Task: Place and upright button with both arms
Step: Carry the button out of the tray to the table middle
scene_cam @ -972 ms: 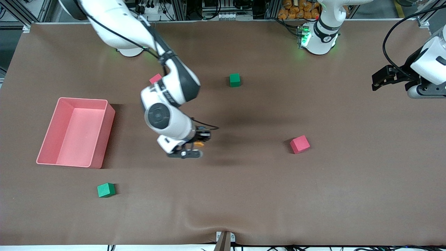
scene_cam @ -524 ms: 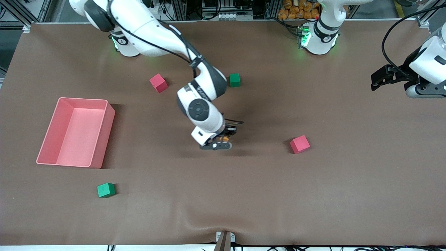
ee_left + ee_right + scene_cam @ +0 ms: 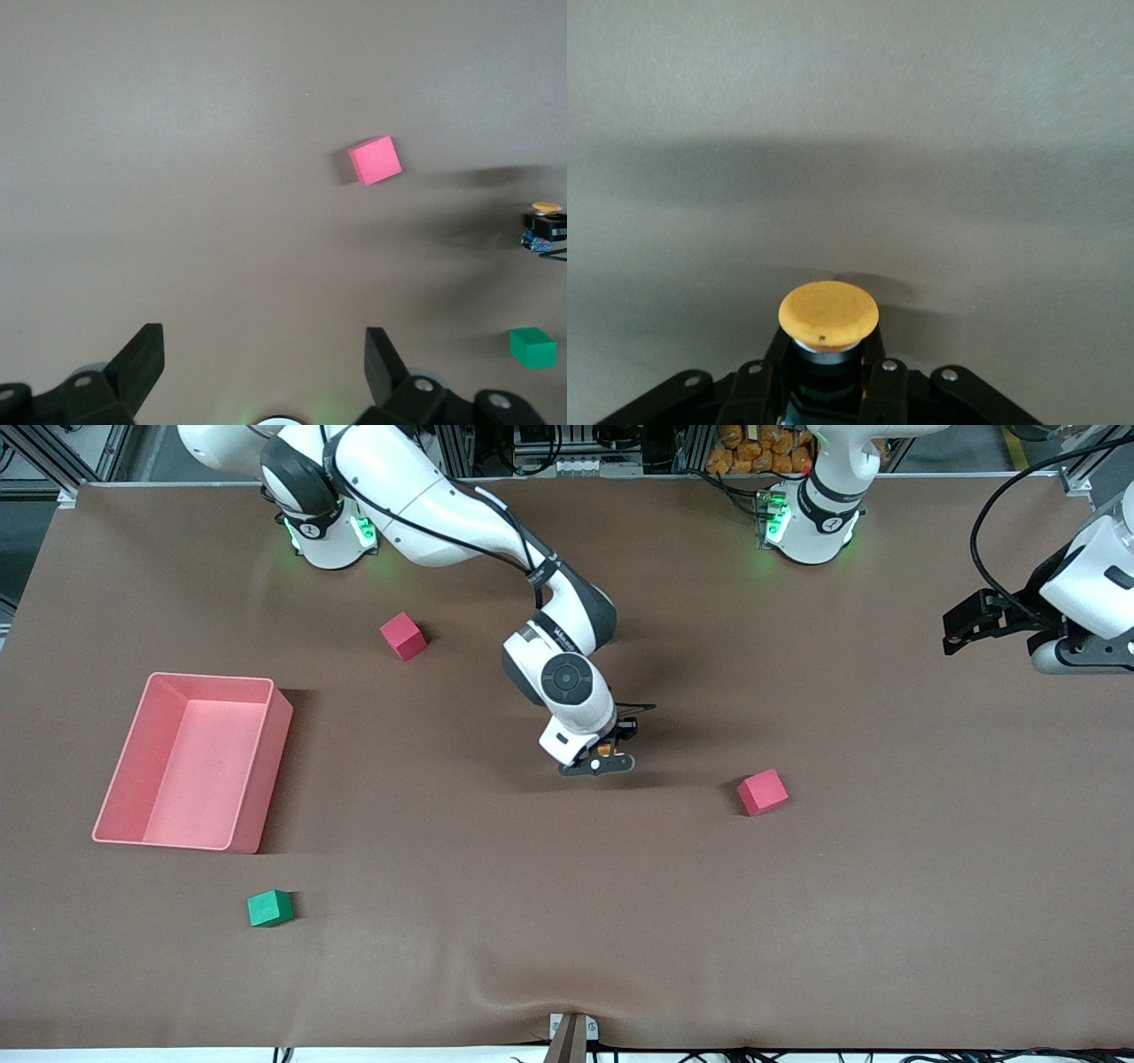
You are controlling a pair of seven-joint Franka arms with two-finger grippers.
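Note:
The button (image 3: 605, 751), an orange cap on a black body, is held in my right gripper (image 3: 602, 758), which is shut on its body over the middle of the table. In the right wrist view the button's cap (image 3: 828, 314) sticks out past the right gripper (image 3: 828, 356). The left wrist view shows the button (image 3: 547, 215) from the side, with its cap on top. My left gripper (image 3: 955, 631) waits open and empty over the left arm's end of the table. Only bare mat shows within the left gripper (image 3: 266, 343).
A red cube (image 3: 762, 792) lies beside the held button, toward the left arm's end. Another red cube (image 3: 403, 636) and a pink bin (image 3: 270, 753) lie toward the right arm's end. A green cube (image 3: 269, 908) sits nearer the front camera. Another green cube (image 3: 532, 347) shows in the left wrist view.
My right arm has carried the button from beside the pink bin toward the table's middle and the left arm's end. It now covers one green cube. The left arm has stayed put.

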